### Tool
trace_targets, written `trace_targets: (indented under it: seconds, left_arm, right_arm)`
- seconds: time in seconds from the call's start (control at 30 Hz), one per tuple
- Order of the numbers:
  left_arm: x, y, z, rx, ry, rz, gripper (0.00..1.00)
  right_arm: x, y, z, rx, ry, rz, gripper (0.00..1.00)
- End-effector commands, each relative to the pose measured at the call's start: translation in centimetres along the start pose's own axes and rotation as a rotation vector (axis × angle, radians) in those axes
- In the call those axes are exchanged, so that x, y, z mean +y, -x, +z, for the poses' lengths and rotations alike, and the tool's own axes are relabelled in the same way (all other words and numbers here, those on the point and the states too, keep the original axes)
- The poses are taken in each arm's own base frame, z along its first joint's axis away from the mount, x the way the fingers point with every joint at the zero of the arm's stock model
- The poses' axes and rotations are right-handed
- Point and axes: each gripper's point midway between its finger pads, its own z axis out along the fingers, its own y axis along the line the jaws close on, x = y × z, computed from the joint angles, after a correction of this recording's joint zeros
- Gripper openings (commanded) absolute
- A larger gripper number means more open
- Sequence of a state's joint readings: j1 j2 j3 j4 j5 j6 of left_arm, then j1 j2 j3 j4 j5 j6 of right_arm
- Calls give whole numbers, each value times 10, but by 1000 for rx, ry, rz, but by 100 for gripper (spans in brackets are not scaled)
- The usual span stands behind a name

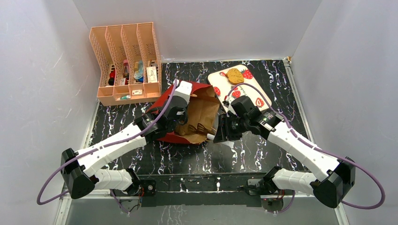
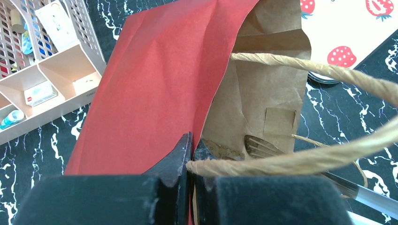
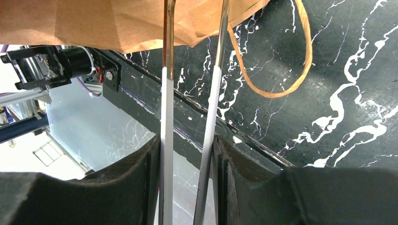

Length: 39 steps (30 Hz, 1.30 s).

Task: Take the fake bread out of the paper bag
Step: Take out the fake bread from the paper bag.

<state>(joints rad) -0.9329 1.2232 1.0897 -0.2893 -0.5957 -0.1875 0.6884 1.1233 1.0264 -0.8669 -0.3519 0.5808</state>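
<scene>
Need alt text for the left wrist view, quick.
The left hand is shut on the red edge of the bag, whose brown inside opens to the right. A cord handle crosses in front; an organiser sits upper left, tongs lower right.

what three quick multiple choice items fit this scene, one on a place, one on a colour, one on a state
1. The golden-tan bread piece lies: A on a shelf; B on the strawberry-print board; C in a bowl.
2. The outside of the paper bag is: A blue; B green; C red.
3. The left gripper is: A shut on the bag's edge; B wide open; C holding a cup.

Answers:
1 B, the top view shows it resting on the board.
2 C, its outer face is red and its inside is brown.
3 A, its fingers pinch the red paper between them.
</scene>
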Motion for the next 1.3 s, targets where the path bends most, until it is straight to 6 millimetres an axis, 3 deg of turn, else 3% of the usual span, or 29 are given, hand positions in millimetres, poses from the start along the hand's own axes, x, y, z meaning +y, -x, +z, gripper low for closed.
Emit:
trace_targets:
  seconds: [0.0,0.27,1.0,1.27]
  left_arm:
    - [6,8,-12,-29,3,-28,0]
    - [9,5,-14,-19,8,-28,0]
    - [-9,6,-11,9,-64,-5,0]
    - [-14,8,-10,25,-83,-1,0]
  right_arm:
    - [16,21,-12,-83,36,-52,15]
    - [15,16,-2,-66,59,-48,15]
    - [5,-1,42,5,138,-36,19]
    - [16,-2,53,26,228,-26,21]
